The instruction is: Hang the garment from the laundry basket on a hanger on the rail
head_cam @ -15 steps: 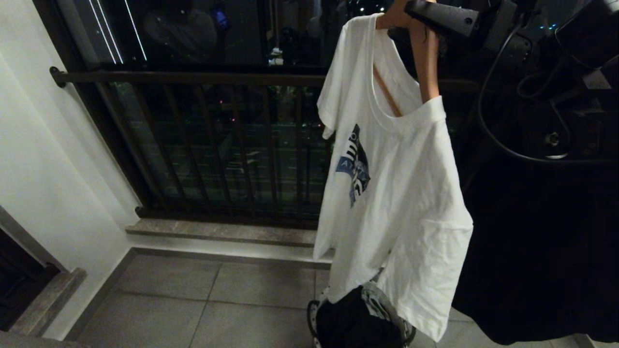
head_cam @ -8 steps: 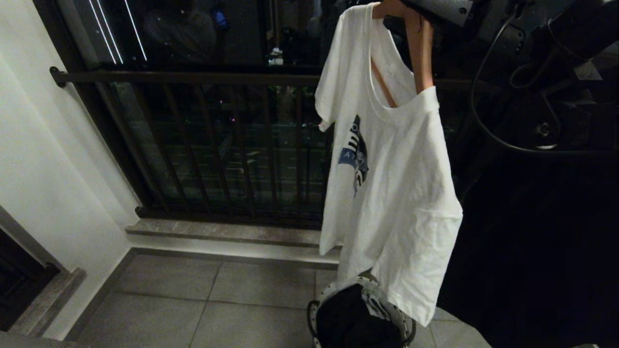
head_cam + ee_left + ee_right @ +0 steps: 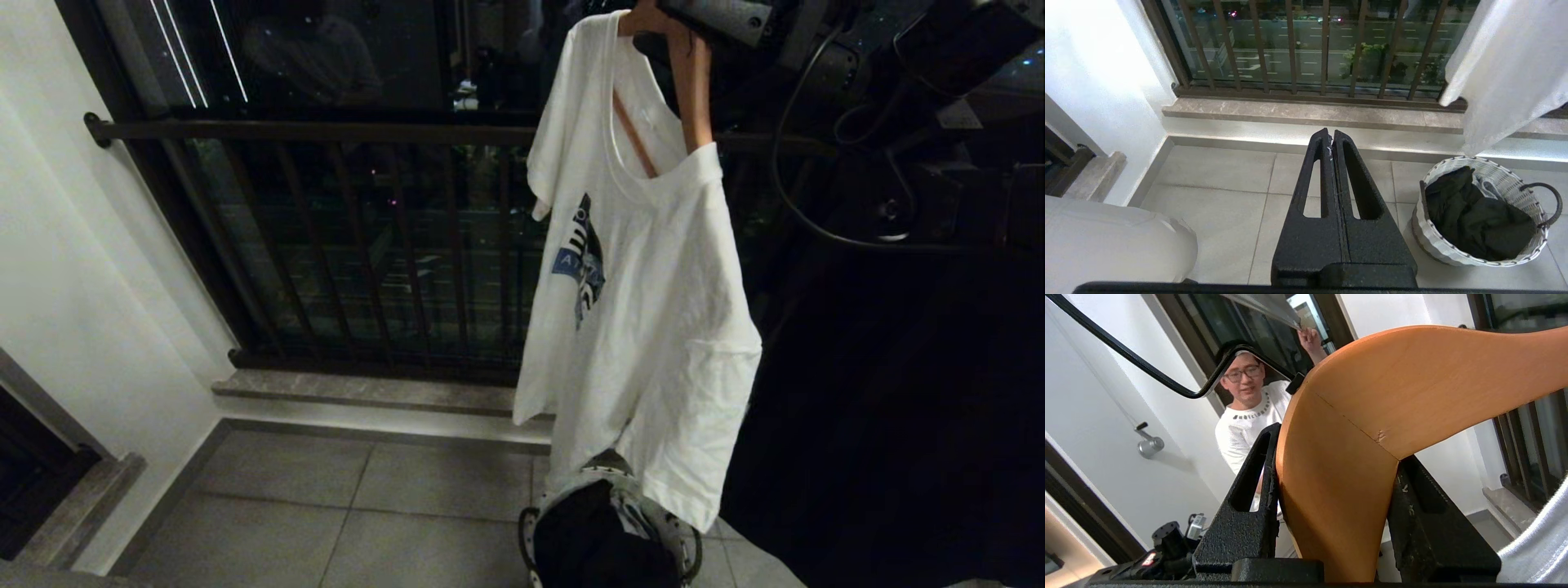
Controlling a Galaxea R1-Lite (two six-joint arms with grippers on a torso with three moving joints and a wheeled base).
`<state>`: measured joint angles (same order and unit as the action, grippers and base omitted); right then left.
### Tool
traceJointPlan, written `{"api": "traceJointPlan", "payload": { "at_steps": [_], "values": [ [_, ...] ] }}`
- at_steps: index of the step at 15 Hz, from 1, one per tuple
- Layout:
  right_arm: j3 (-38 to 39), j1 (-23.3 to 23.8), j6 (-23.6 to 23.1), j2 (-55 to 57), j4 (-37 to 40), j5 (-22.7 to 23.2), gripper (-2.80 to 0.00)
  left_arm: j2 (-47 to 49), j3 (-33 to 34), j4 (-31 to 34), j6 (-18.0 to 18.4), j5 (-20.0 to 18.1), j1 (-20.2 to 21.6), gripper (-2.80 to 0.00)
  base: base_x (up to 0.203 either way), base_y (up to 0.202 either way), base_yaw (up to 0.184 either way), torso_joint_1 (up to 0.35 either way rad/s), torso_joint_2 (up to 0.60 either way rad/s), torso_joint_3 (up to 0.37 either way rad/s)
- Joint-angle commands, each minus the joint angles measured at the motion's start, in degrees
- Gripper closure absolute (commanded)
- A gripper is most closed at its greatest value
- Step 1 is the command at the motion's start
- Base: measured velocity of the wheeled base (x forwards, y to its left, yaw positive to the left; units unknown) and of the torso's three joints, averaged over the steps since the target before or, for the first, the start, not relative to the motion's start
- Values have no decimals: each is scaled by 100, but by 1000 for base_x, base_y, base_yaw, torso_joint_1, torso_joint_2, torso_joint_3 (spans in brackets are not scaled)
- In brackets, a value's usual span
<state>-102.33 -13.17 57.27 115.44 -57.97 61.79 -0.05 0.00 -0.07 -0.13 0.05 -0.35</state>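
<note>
The right gripper (image 3: 1331, 498) is clamped on a wooden hanger (image 3: 1372, 416), its two black, grainy-coated fingers (image 3: 1245, 506) pressed against opposite narrow edges of the smooth orange-brown wood where the arms meet. A fine seam and a small chip mark the wood there. In the head view the hanger (image 3: 690, 90) is held high above the laundry basket (image 3: 682, 535), and a white T-shirt (image 3: 645, 310) hangs from it: soft, creased cotton with a wide scooped neck and a blue and black print on the chest. One curved wooden arm shows bare above the shoulder seam and a thin wooden bar crosses inside the neck opening. The shirt's hem drapes down just over the basket's rim.

The basket (image 3: 1486, 171) is round and woven, white with dark flecks along the rim and a black loop handle (image 3: 1549, 204); crumpled black cloth (image 3: 1470, 216) fills it. It stands on grey floor tiles (image 3: 1216, 192), near a stone sill under a dark metal railing (image 3: 326, 131) with slim upright bars.

The left gripper (image 3: 1333, 143) hangs over the tiles beside the basket, its slotted black fingers pressed together on nothing.

A person in a white top (image 3: 1241, 424) stands beyond the hanger in the right wrist view, one arm raised.
</note>
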Motion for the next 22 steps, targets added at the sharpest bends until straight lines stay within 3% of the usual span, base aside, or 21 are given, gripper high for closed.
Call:
{"api": "traceJointPlan", "payload": {
  "at_steps": [1,12,13,18,22],
  "values": [
    [-44,-2,30,110,-39,34,0,5,0,-1,1,4,0,0,0,0,0,0,0,0],
    [-182,121,-18,128,401,237,0,5,0,-1,-4,4,0,0,0,0,0,0,0,0],
    [-182,135,-48,119,413,237,-280,5,0,-1,-4,4,0,0,0,0,0,0,0,0],
    [-17,156,-124,70,354,242,-280,5,0,-1,-4,4,0,0,0,0,0,0,0,0],
    [841,258,-341,-267,0,238,-280,5,0,-1,-4,4,0,0,0,0,0,0,0,0]
  ]
}}
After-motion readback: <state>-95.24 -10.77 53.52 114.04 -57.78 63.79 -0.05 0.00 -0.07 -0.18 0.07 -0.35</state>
